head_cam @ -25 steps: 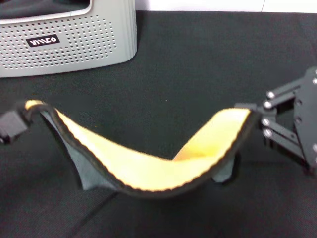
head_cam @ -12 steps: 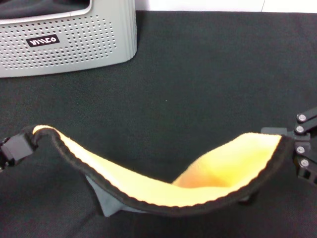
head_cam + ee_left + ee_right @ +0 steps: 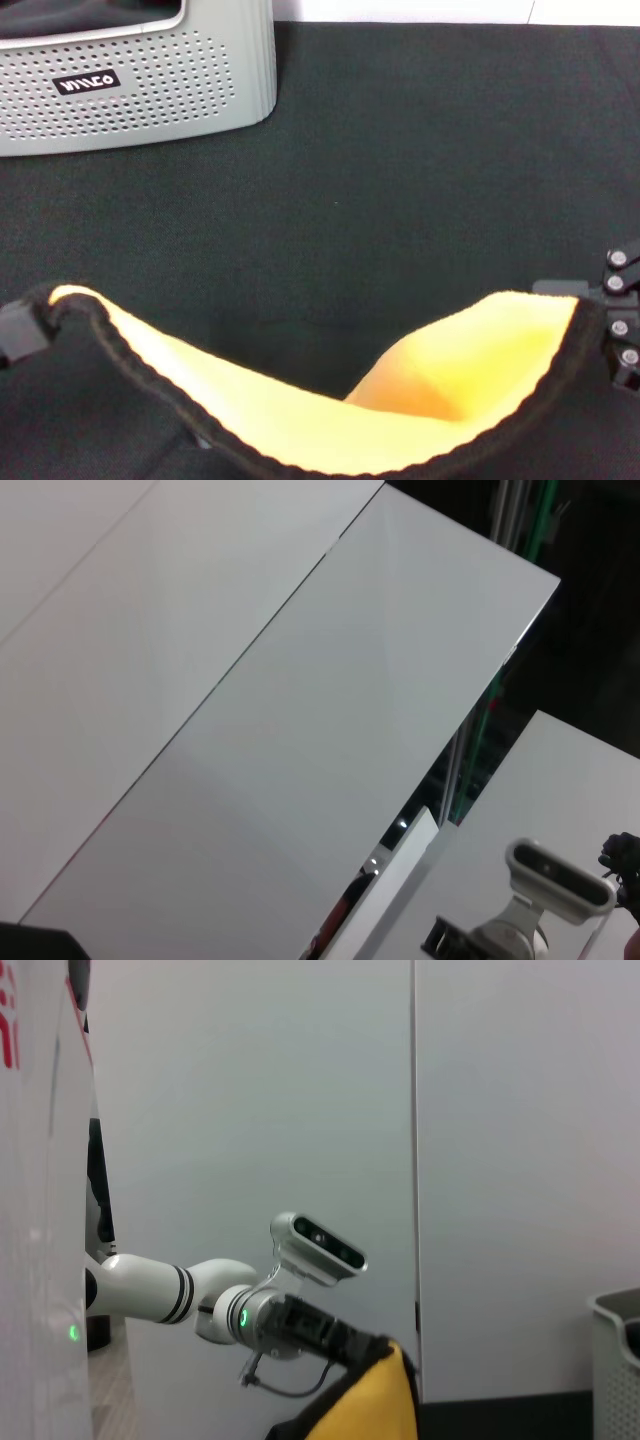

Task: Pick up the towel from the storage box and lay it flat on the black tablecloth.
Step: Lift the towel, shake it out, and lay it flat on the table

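Observation:
The towel point(image 3: 440, 385) hangs stretched between my two grippers near the front edge of the head view, yellow-orange side up, black edging sagging in the middle. My left gripper point(image 3: 30, 325) is shut on its left corner. My right gripper point(image 3: 595, 320) is shut on its right corner. The storage box point(image 3: 130, 80), light grey with perforated sides and a black label, stands at the back left on the black tablecloth point(image 3: 420, 170). The right wrist view shows the left arm's gripper holding a yellow corner of the towel point(image 3: 385, 1400). The left wrist view shows white walls and part of my right arm with its wrist camera.
The tablecloth ends at a white strip point(image 3: 450, 10) along the far edge. A corner of the box point(image 3: 615, 1360) shows in the right wrist view.
Both grippers have moved toward the front edge of the head view with the towel. More of the towel's sagging middle is now cut off by the frame.

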{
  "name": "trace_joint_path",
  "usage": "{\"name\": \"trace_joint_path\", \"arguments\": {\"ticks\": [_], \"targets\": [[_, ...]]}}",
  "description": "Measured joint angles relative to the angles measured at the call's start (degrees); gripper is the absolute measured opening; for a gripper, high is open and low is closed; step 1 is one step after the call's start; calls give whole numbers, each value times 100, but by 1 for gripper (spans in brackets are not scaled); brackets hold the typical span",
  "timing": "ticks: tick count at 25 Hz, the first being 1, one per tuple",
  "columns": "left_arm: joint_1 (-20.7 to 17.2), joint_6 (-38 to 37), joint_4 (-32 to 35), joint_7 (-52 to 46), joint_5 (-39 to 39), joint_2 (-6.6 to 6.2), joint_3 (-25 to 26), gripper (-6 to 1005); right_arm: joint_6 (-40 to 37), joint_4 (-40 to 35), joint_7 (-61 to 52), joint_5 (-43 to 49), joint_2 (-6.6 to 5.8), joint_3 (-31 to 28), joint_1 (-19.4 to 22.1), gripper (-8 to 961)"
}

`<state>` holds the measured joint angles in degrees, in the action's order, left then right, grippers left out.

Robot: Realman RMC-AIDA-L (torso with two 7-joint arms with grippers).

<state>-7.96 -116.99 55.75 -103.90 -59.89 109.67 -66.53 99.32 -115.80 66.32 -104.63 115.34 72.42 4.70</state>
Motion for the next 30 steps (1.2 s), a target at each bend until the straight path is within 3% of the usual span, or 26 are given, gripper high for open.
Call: {"name": "trace_joint_path", "arguments": {"ticks": [8, 16, 21, 30], "targets": [[-40, 0, 153, 1, 426, -113, -17, 13, 92, 254, -123, 44, -4, 18, -35, 49], [167, 16, -83, -58, 390, -122, 34, 14, 98, 1051, -232, 258, -21, -27, -191, 54], [692, 33, -875, 34, 103, -60, 255, 14, -26, 1807, -159, 517, -15, -195, -492, 58], [1852, 52, -2131, 333, -1056, 191, 1194, 13, -374, 3422, 142, 903, -27, -415, -1369, 63]]}}
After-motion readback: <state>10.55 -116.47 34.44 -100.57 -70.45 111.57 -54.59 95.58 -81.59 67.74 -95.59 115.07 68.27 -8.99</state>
